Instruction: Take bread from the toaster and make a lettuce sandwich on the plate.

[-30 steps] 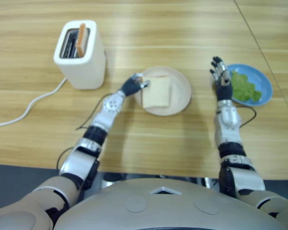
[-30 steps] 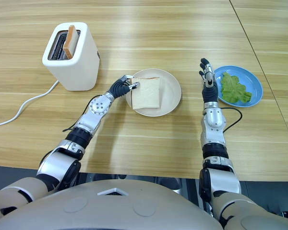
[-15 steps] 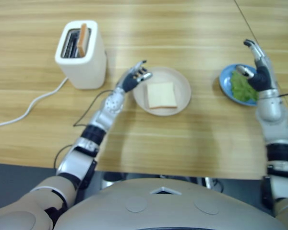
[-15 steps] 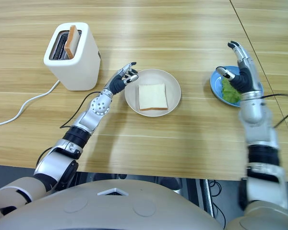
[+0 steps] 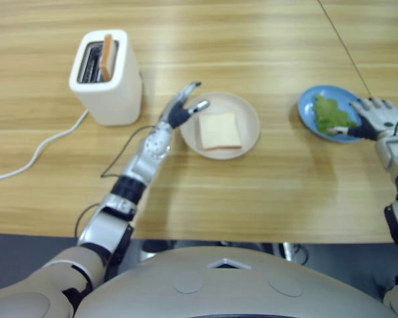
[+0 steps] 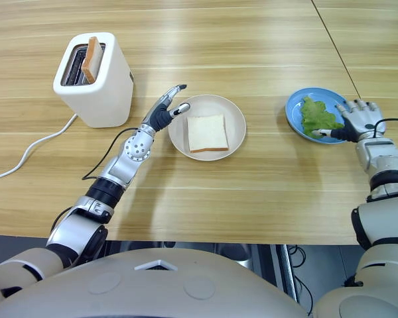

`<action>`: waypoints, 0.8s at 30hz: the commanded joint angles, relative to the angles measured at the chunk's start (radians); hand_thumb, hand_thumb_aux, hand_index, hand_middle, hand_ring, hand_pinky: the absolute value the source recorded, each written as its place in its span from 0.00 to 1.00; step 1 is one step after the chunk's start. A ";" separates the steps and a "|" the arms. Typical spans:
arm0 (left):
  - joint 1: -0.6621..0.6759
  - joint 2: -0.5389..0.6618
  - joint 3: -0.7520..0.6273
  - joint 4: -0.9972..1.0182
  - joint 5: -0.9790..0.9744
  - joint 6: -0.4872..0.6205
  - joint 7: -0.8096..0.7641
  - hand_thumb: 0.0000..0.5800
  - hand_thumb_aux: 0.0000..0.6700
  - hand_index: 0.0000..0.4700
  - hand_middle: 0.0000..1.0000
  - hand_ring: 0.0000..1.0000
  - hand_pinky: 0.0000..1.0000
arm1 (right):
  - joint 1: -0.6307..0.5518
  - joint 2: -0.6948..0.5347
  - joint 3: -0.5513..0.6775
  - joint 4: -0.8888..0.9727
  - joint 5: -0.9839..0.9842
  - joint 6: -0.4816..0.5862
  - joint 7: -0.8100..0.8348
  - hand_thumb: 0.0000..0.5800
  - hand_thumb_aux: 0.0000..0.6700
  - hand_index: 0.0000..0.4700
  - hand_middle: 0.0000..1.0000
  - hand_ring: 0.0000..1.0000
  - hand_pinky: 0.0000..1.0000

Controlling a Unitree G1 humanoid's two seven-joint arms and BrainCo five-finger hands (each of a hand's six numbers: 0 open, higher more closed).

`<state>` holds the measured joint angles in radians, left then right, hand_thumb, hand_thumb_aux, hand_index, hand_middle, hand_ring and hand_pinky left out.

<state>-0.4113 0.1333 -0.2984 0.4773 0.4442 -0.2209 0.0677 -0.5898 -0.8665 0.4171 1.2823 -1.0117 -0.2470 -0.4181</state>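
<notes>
A white toaster stands at the far left with one slice of bread sticking up from its slot. A second slice of bread lies flat on the beige plate in the middle. My left hand hovers open just left of the plate's rim, holding nothing. At the right, a green lettuce leaf lies in a blue dish. My right hand is still moving at the dish's right edge, fingers spread and touching the leaf's side without closing on it.
The toaster's white cord trails over the table toward the left edge. A seam in the wooden tabletop runs diagonally at the far right. A black cable runs from my right wrist.
My left hand let go of the bread on the plate and drew back to the left, opening. My right hand swung from left of the dish, over it, down to its right edge.
</notes>
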 commanded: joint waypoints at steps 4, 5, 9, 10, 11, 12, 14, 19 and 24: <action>0.010 0.008 -0.001 -0.011 0.007 0.024 -0.006 0.00 0.00 0.00 0.00 0.00 0.00 | -0.003 0.041 0.064 0.054 0.032 0.014 0.027 0.00 0.00 0.00 0.00 0.00 0.00; 0.012 0.007 -0.002 -0.015 0.008 0.026 -0.007 0.00 0.00 0.00 0.00 0.00 0.00 | -0.001 0.042 0.060 0.057 0.045 0.015 0.030 0.84 0.60 0.59 0.00 0.00 0.00; 0.021 0.011 -0.002 -0.029 0.011 0.033 -0.007 0.00 0.00 0.00 0.00 0.00 0.00 | -0.002 0.034 0.054 0.056 0.092 0.014 0.032 1.00 1.00 0.98 0.00 0.00 0.00; 0.023 0.011 -0.001 -0.031 0.011 0.034 -0.007 0.00 0.00 0.00 0.00 0.00 0.00 | -0.002 0.033 0.054 0.055 0.100 0.013 0.026 1.00 1.00 0.98 0.00 0.00 0.00; 0.024 0.012 0.000 -0.033 0.009 0.035 -0.009 0.00 0.00 0.00 0.00 0.00 0.00 | -0.001 0.033 0.055 0.053 0.107 0.013 0.018 1.00 1.00 0.98 0.00 0.00 0.00; 0.025 0.012 0.000 -0.034 0.009 0.036 -0.009 0.00 0.00 0.00 0.00 0.00 0.00 | -0.005 0.027 0.057 0.050 0.112 0.010 0.013 1.00 1.00 0.98 0.02 0.02 0.02; 0.027 0.013 0.000 -0.036 0.009 0.038 -0.008 0.00 0.00 0.00 0.00 0.00 0.00 | -0.012 0.018 0.060 0.044 0.119 0.004 0.005 1.00 1.00 0.98 0.02 0.02 0.02; 0.029 0.014 0.002 -0.041 0.008 0.039 -0.004 0.00 0.00 0.00 0.00 0.00 0.00 | -0.021 -0.010 0.055 0.014 0.143 -0.019 -0.043 1.00 1.00 0.98 0.47 0.47 0.47; 0.032 0.021 0.023 -0.054 -0.006 0.040 0.001 0.00 0.00 0.00 0.00 0.00 0.00 | -0.014 -0.055 0.025 -0.116 0.178 -0.068 -0.103 1.00 1.00 0.98 1.00 1.00 1.00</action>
<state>-0.3897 0.1417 -0.2946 0.4348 0.4476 -0.1950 0.0674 -0.6066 -0.9073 0.4596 1.2299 -0.8532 -0.2877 -0.4929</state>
